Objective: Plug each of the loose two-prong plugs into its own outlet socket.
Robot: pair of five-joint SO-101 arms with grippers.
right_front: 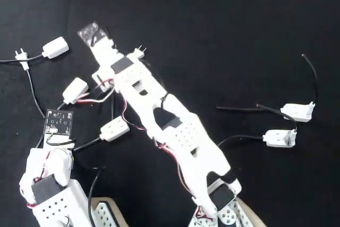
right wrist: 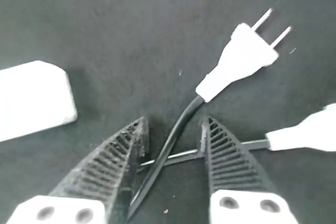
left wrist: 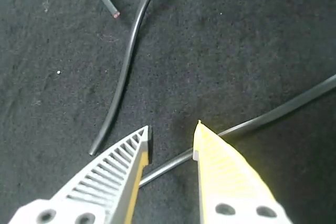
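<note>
Plug lying loose, cable inside parted right pincer, socket nearby

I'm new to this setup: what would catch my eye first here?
The right arm, white and long, stretches diagonally across the black table toward its far left. The right gripper, open, straddles the black cable of a white two-prong plug, with a white outlet socket beside.
</note>
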